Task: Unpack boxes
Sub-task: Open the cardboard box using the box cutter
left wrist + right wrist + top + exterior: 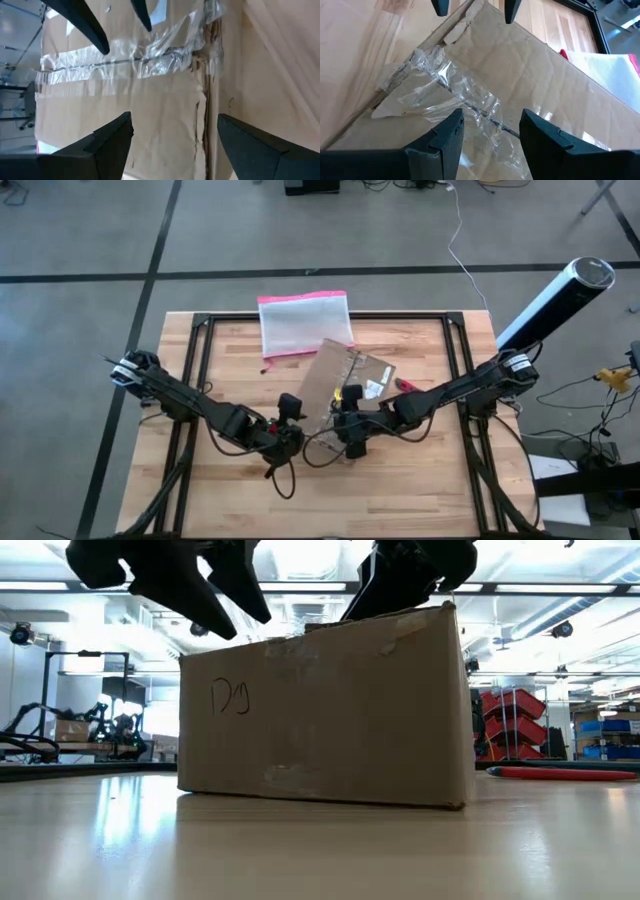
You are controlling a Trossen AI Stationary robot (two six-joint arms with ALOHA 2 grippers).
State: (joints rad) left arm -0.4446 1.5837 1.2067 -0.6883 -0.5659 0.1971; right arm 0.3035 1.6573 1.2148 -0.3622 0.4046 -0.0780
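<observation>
The brown cardboard box (352, 370) stands on the wooden table (420, 490), turned at an angle, resting on its underside (320, 795). Crumpled clear tape (125, 62) runs along its top seam (465, 102), and white labels (374, 388) sit on top. My left gripper (175, 145) is open over the box's near left corner, close above the tape. My right gripper (492, 140) is open over the near end of the top, also over the tape. Both point down at the top (330, 625), facing each other; I see neither touching it.
A translucent pouch with pink edges (305, 323) lies at the table's far edge behind the box. A red tool (408, 385) lies right of the box. A black frame (200, 330) runs round the tabletop. The near half of the table is bare wood.
</observation>
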